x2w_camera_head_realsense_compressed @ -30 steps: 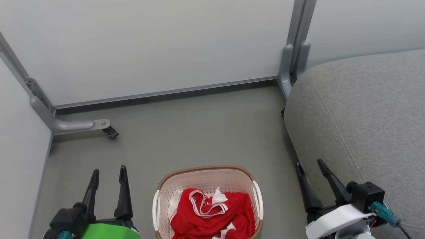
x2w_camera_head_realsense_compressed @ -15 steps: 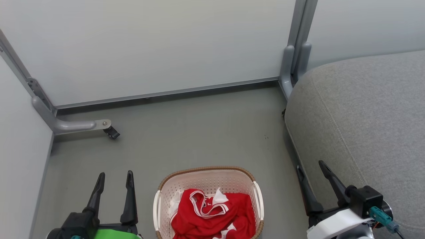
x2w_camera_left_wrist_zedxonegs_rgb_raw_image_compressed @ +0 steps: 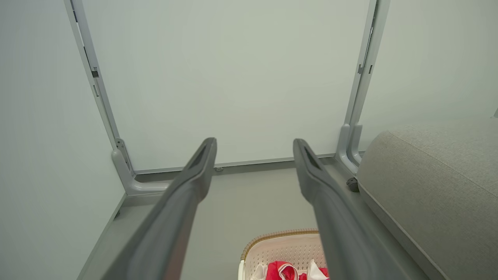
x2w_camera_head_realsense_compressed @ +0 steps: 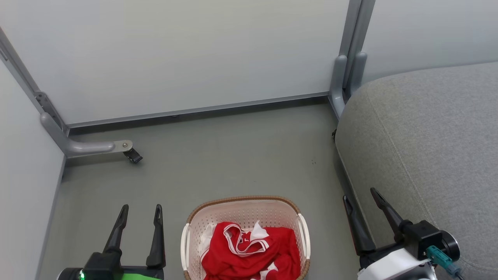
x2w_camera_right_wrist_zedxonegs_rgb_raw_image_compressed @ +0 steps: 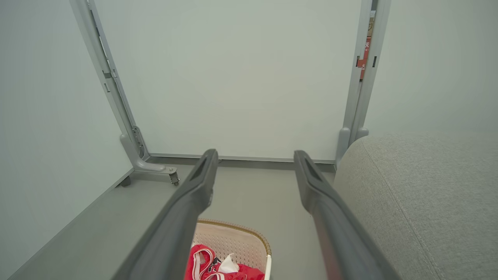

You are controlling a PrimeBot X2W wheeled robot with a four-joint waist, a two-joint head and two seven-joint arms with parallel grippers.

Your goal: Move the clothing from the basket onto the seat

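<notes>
Red clothing with white trim lies bunched in the cream basket on the floor at the bottom middle of the head view. The clothing and basket also peek in at the bottom of the left wrist view, and the clothing and basket in the right wrist view. My left gripper stands open to the basket's left, holding nothing. To the basket's right my right gripper is open and empty, beside the grey seat.
Pale partition panels close off the back and left. A grey panel foot with a black caster juts over the floor at the left. A grey post stands in the corner by the seat.
The head camera has shifted slightly. My left gripper has drawn lower and a little right in the view; the right gripper has stayed at about the same height. The clothing stays in the basket.
</notes>
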